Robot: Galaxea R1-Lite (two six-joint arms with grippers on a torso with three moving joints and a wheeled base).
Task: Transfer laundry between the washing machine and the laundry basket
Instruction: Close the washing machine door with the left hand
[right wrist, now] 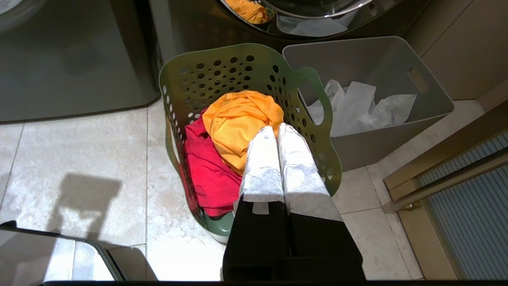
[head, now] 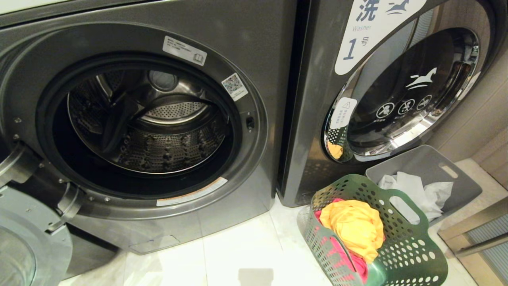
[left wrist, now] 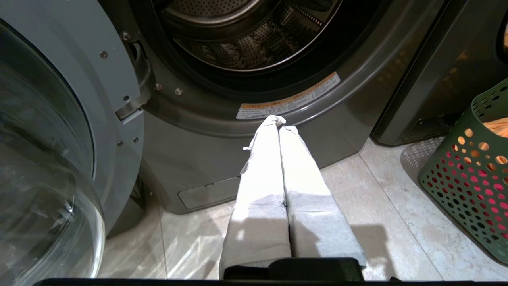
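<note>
The left gripper [left wrist: 278, 121] has its cloth-wrapped jaws clenched together on nothing, hanging above the pale tiled floor [left wrist: 377, 206] just in front of the lower rim of the dark grey front-loading washing machine [head: 246, 47]. That machine's round glass door [left wrist: 43, 159] stands swung open on the left, and its perforated steel drum [head: 158, 131] shows no clothing inside.

The right gripper [right wrist: 276, 131], jaws likewise clenched and empty, hangs over the dark green plastic laundry basket pierced with round holes [right wrist: 238, 67]. The basket stands on the floor to the right of the open machine, near the front of a second, identical dark grey machine marked "1" [head: 397, 87], whose door is closed. In the basket a crumpled yellow-orange garment [right wrist: 238, 119] lies on top of a red-pink garment [right wrist: 206, 174].

Just beyond the basket on the right sits a solid grey plastic bin [right wrist: 397, 59] holding crumpled white material [right wrist: 357, 107].
</note>
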